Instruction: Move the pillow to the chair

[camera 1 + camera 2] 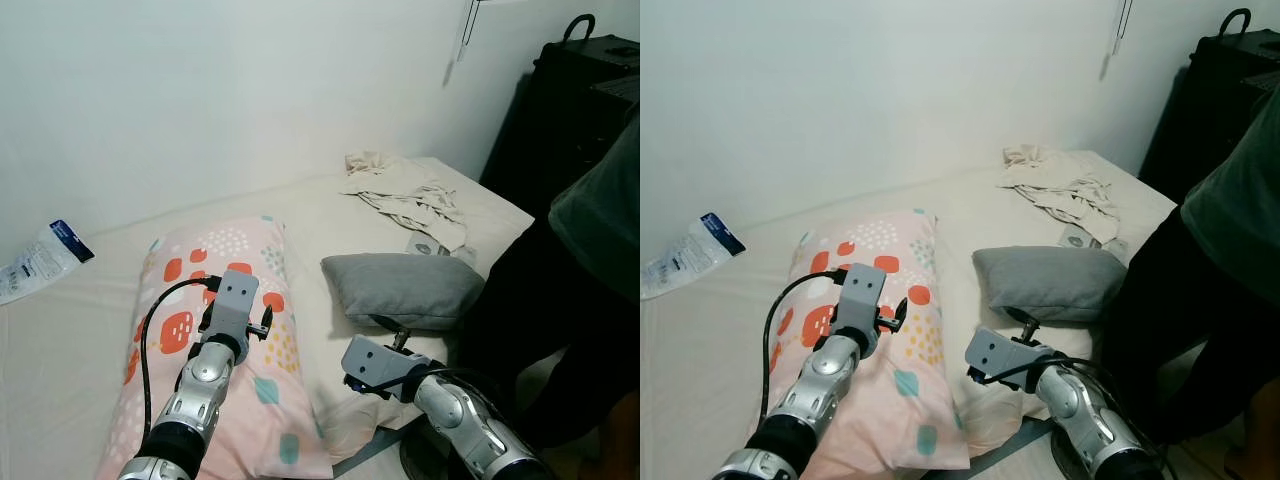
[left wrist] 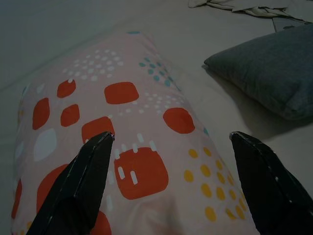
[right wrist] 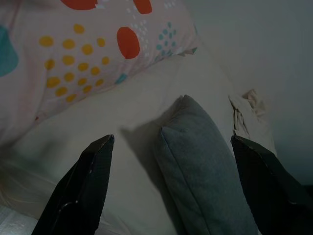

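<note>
A long pink pillow (image 1: 215,330) with red, yellow and teal spots lies on the cream bed (image 1: 330,215). Beside it, toward the bed's right edge, lies a small grey pillow (image 1: 405,288). My left gripper (image 2: 171,139) hovers open just above the pink pillow's middle, its fingers (image 2: 80,188) spread wide over the red patches. My right gripper (image 3: 171,142) is open low at the bed's near edge, pointing at the grey pillow's (image 3: 203,178) near corner, not touching it.
A person in dark clothes (image 1: 590,270) stands close at the right of the bed. Crumpled pale cloth (image 1: 405,190) lies at the bed's far right. A plastic packet (image 1: 40,258) rests at the far left. A dark cabinet (image 1: 570,100) stands behind.
</note>
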Tool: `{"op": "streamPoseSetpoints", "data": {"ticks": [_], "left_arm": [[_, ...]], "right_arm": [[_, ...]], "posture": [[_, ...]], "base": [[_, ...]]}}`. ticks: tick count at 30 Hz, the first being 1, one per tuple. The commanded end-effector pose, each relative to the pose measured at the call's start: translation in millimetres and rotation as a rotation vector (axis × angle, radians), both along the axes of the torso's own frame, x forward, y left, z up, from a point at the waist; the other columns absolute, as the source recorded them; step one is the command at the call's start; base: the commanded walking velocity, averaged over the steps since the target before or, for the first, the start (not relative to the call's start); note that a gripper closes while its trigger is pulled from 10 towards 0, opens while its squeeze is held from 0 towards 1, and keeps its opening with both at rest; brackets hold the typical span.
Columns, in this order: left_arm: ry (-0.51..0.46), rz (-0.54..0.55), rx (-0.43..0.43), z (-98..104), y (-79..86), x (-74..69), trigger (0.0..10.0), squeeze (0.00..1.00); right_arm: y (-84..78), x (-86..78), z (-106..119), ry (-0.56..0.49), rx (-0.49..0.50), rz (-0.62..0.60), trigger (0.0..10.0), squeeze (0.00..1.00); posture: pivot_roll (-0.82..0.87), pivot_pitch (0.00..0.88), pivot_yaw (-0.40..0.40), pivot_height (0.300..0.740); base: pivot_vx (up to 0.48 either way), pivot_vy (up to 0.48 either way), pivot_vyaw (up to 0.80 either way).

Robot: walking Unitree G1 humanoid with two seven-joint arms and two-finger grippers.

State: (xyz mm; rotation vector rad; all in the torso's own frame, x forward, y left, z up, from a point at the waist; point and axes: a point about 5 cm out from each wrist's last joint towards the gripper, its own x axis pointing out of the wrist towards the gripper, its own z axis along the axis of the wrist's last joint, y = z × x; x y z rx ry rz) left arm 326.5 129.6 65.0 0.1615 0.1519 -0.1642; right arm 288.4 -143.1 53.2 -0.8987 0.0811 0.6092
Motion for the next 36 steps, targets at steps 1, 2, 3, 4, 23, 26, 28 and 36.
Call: {"op": "streamPoseSetpoints", "data": {"ticks": [1,2,3,4,23,26,28,36], "left_arm": [[-0.004,0.007,0.013,-0.1,4.2,-0.5,10.0,0.00],[-0.004,0.007,0.013,-0.1,4.2,-0.5,10.0,0.00],[-0.005,0.005,0.013,0.3,4.1,-0.2,10.0,0.00],[-0.004,0.004,0.013,0.4,4.1,0.0,10.0,0.00],[-0.002,-0.001,0.012,-1.1,3.2,-1.3,10.0,0.00],[-0.003,0.003,0.011,-1.0,5.3,-1.9,10.0,0.00],[-0.003,0.003,0.011,-1.0,5.3,-1.9,10.0,0.00],[0.000,0.004,0.012,-0.3,4.1,-0.2,10.0,0.00]], "right_arm": [[3.4,-4.4,-3.8,0.009,-0.009,0.023,10.0,0.00],[3.4,-4.4,-3.8,0.009,-0.009,0.023,10.0,0.00],[3.2,-4.5,-4.0,0.012,-0.008,0.022,10.0,0.00],[3.1,-4.2,-3.9,0.013,-0.007,0.020,10.0,0.00],[3.0,-7.6,-5.6,0.002,-0.011,0.026,10.0,0.00],[4.7,-7.8,-5.4,0.002,-0.008,0.029,10.0,0.00],[4.7,-7.8,-5.4,0.002,-0.008,0.029,10.0,0.00],[2.4,-5.6,-4.7,0.004,0.002,0.015,10.0,0.00]], "posture": [[-0.09,0.043,-0.034,0.740],[-0.09,0.043,-0.034,0.740],[-0.09,0.044,-0.033,0.740],[-0.10,0.043,-0.033,0.740],[-0.09,0.047,-0.032,0.740],[-0.09,0.045,-0.034,0.740],[-0.09,0.045,-0.034,0.740],[-0.09,0.043,-0.031,0.740]], "base": [[0.000,0.000,0.00],[0.000,0.000,0.00],[0.000,0.000,0.00],[0.000,0.000,0.00],[0.000,0.000,0.00],[0.000,0.000,0.00],[0.000,0.000,0.00],[0.000,0.000,0.00]]}}
